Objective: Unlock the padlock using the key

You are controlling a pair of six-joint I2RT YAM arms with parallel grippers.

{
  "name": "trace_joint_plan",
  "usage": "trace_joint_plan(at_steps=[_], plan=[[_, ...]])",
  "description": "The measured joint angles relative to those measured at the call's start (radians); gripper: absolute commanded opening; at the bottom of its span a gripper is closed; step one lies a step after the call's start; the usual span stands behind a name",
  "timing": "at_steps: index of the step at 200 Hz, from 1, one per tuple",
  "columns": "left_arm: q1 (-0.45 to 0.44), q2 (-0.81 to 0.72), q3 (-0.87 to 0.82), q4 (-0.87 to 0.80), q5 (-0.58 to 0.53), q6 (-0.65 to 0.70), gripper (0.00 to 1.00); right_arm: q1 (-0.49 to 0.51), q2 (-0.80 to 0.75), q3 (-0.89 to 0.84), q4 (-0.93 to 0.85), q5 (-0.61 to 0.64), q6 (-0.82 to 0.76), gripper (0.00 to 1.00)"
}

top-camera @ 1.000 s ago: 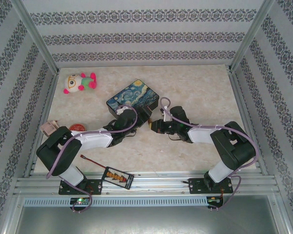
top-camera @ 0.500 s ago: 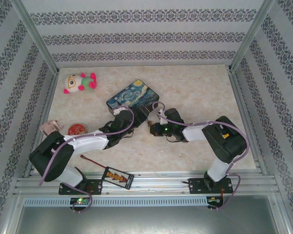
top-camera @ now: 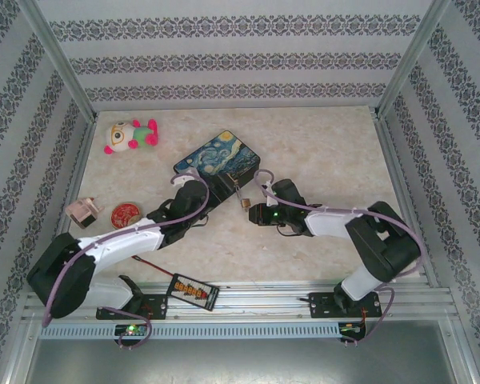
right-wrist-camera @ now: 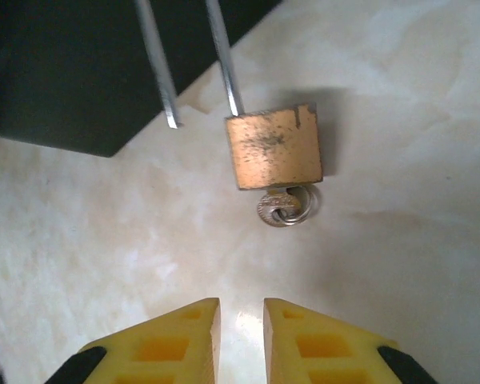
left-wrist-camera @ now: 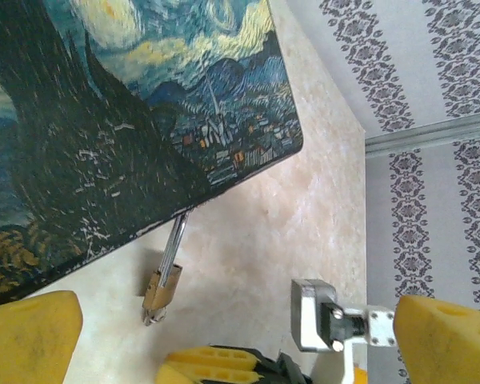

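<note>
The small brass padlock (right-wrist-camera: 274, 146) lies on the marble-look table just off the near right side of the starry-night tin box (top-camera: 218, 160). Its silvery shackle (right-wrist-camera: 225, 60) stands raised, one leg's free end out of the body. The key (right-wrist-camera: 278, 208), with its ring, sticks in the padlock's underside. My right gripper (right-wrist-camera: 240, 314) sits a short way behind the key, its jaws slightly apart with nothing between them. My left gripper (left-wrist-camera: 236, 320) is open wide beside the tin box, with the padlock (left-wrist-camera: 162, 288) ahead of it, untouched. From above, the padlock (top-camera: 243, 201) lies between the left gripper (top-camera: 204, 190) and the right gripper (top-camera: 253, 210).
A plush toy (top-camera: 130, 134) lies at the back left. A pinkish box (top-camera: 82, 210) and a red round disc (top-camera: 126, 212) sit at the left edge. A black remote (top-camera: 194, 290) and a thin red rod (top-camera: 148, 264) lie near the front rail. Patterned walls enclose the table.
My right gripper has let go of the key, parted its jaws a little and backed off. The left arm has drawn back from the padlock toward the left.
</note>
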Motion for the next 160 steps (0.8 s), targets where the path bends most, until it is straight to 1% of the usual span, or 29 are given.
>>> trace_joint_plan(at_steps=[31,61,80,106,135,160], plan=[[0.0,-0.089,0.001,-0.093,-0.065,0.065,0.99,0.0,-0.119,0.006,-0.084,0.035,-0.023,0.34],[0.005,-0.131,0.043,-0.219,-0.126,0.153,0.99,-0.003,-0.13,0.061,-0.174,0.059,-0.056,0.42],[0.014,-0.131,0.098,-0.301,-0.152,0.208,0.99,-0.015,-0.09,0.119,-0.219,0.062,-0.081,0.44],[0.034,-0.129,0.151,-0.375,-0.167,0.256,0.99,-0.023,0.016,0.21,-0.263,0.07,-0.113,0.44],[0.059,-0.119,0.154,-0.425,-0.163,0.278,0.99,-0.029,0.115,0.268,-0.303,0.077,-0.141,0.45],[0.077,-0.116,0.154,-0.454,-0.152,0.285,0.99,-0.029,0.166,0.301,-0.326,0.08,-0.161,0.45]])
